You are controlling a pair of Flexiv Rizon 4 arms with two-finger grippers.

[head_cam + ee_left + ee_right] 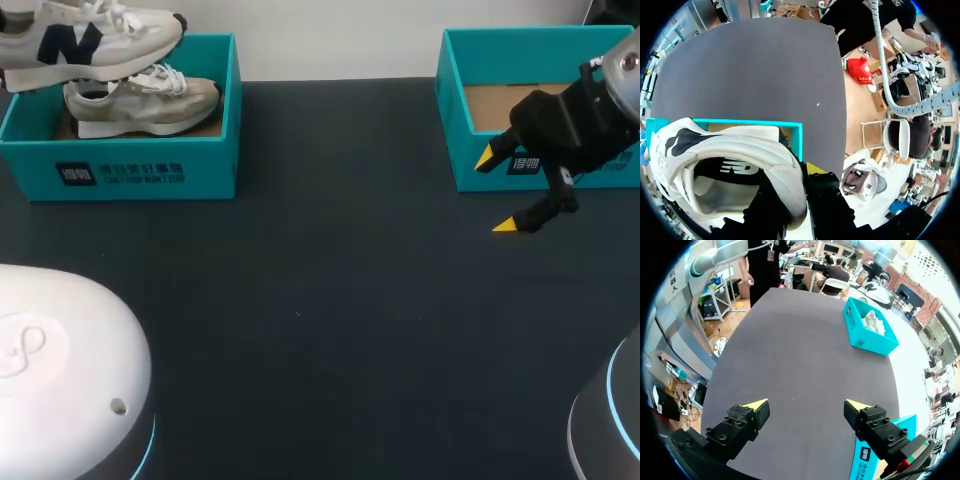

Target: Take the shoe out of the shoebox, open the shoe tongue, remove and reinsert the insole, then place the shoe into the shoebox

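A white sneaker with a navy logo (90, 40) hangs above the left teal shoebox (130, 165), toe toward the box's far right corner. In the left wrist view my left gripper (796, 192) is shut on that sneaker's (725, 150) heel collar, one finger inside the opening and one outside, with the box's rim (765, 123) below. A second, beige sneaker (140, 100) lies in the box. My right gripper (495, 192) hovers open and empty in front of the right shoebox (458, 120); its yellow tips stand wide apart in its own view (806, 406).
The right shoebox shows a bare cardboard bottom. A corner of it lies beside my right gripper (875, 452), and the left shoebox (867, 332) sits far across the dark table (320, 300). Parts of my arms show at the near corners, white at the left and dark grey at the right.
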